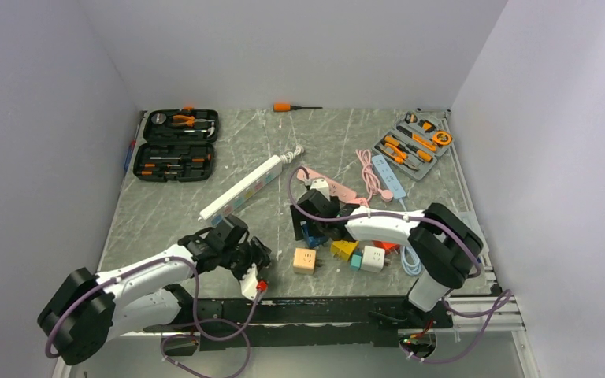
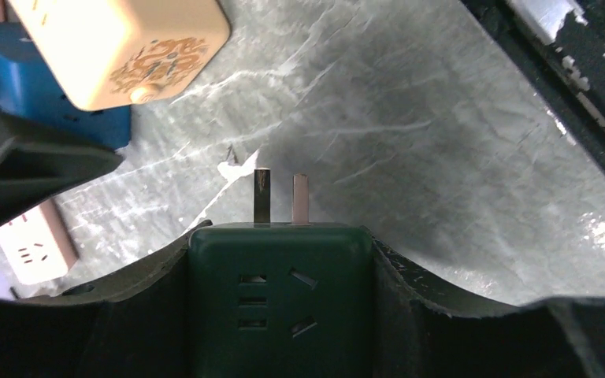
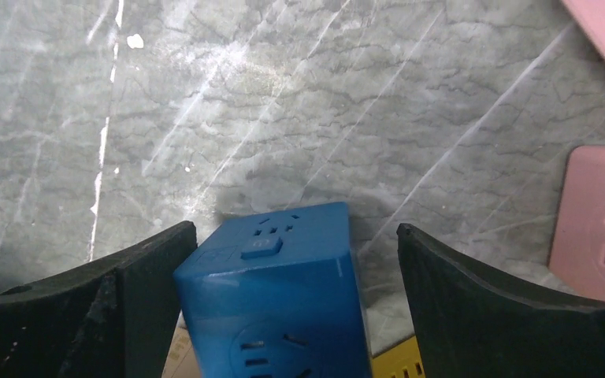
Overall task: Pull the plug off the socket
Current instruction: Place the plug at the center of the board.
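My left gripper (image 2: 280,246) is shut on the plug (image 2: 280,295), a dark green adaptor block with sockets on its face. The plug's two metal prongs (image 2: 263,195) stick out bare over the marble table, plugged into nothing. From above, the left gripper (image 1: 254,256) hangs near the table's front edge. The socket, a blue cube (image 3: 276,291), stands between the jaws of my right gripper (image 3: 295,236), which is open. The left finger sits close to the cube, with a clear gap at the right finger. The top view places this blue cube (image 1: 309,235) right of the plug.
A beige cube adaptor (image 1: 305,260), a yellow one (image 1: 343,249) and a white one (image 1: 373,258) lie near the blue cube. Behind them lie a pink power strip (image 1: 339,189), a white strip (image 1: 244,187), two open tool cases (image 1: 175,144) (image 1: 413,146) and a screwdriver (image 1: 295,106).
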Tool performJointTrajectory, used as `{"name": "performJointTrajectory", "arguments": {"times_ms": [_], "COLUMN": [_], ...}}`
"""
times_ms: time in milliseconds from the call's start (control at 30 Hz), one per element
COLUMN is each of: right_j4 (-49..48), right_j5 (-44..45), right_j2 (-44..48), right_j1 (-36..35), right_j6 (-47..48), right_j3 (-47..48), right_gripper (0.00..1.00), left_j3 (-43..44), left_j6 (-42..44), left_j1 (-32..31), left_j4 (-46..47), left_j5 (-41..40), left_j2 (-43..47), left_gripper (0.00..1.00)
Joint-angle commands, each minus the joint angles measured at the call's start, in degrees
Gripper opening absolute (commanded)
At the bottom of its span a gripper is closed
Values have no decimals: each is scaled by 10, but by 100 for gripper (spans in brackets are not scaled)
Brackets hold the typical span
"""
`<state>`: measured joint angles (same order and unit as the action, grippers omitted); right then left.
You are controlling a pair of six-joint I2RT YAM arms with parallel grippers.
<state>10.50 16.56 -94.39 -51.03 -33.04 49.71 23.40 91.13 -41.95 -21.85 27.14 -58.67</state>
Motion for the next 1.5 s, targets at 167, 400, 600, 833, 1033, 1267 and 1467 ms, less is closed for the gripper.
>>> {"name": "performJointTrajectory", "arguments": {"times_ms": [167, 400, 600, 833, 1033, 1267, 1467], "right_j4": [39, 55, 56, 65, 80, 93, 90], "right_j5": [31, 13, -5, -21, -6, -41, -160], "right_j2": [135, 193, 205, 221, 245, 263, 282], "right_j1": [20, 58, 80, 93, 98, 150, 303], "right_j6": [25, 34, 30, 19, 34, 46, 16], "right_j3": [41, 54, 44, 34, 47, 61, 68], "right_gripper": [98, 96, 96, 100, 100, 100, 100], "left_j3": [31, 33, 33, 118, 256, 342, 568], "left_j6": [-36, -81, -77, -134, -152, -242, -488], "left_j1": [-44, -71, -89, -85, 0, 106, 251], "left_j4": [90, 140, 107, 12, -149, -202, -352], "left_j5": [-5, -11, -20, -57, -57, -166, -185], "left_j2": [-68, -88, -92, -94, -92, -52, -176], "left_gripper": [9, 38, 89, 99, 99, 99, 99]}}
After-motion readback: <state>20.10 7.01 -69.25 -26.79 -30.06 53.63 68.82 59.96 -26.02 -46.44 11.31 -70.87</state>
